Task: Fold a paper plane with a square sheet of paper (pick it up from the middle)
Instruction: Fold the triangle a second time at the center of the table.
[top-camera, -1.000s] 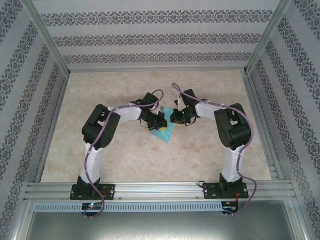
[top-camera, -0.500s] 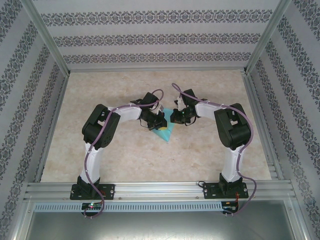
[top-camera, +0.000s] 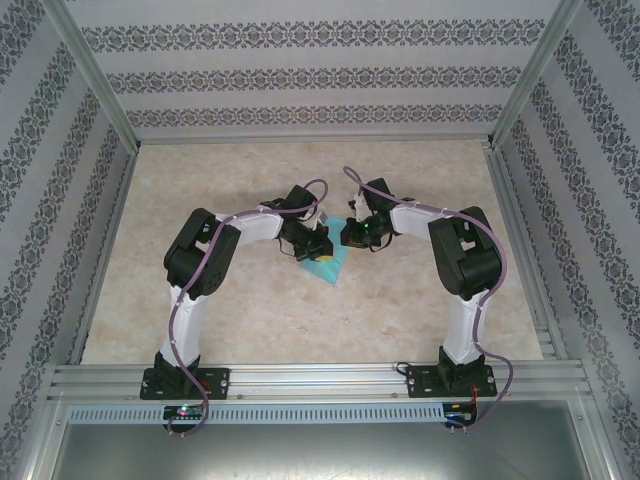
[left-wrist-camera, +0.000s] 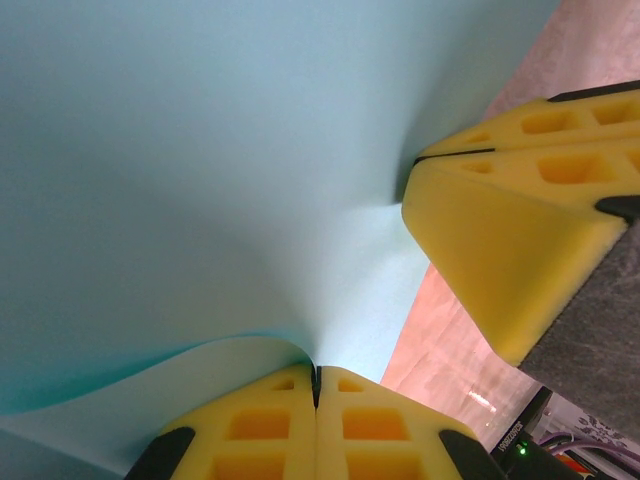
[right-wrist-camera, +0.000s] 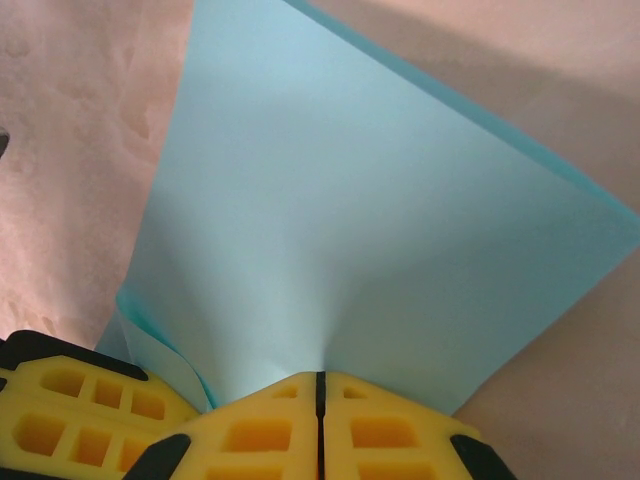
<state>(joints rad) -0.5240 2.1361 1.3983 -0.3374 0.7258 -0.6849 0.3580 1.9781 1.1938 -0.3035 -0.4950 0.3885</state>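
At the middle of the bench (top-camera: 250, 320), left hand (left-wrist-camera: 317, 372) and right hand (right-wrist-camera: 320, 378), just beside each other, each pinch the turquoise square sheet of paper (top-camera: 333, 266); nothing has moved since a second earlier.

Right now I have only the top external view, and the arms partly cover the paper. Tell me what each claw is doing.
Observer: Left wrist view: the left claw is shut on the sheet, jaws pressed together.
Operator: Now the right one.
Observer: The right claw is shut on the same sheet, close beside the left.
Operator: Describe the paper.
Observer: It puckers at each pinch; a second layer curls under by the left claw.
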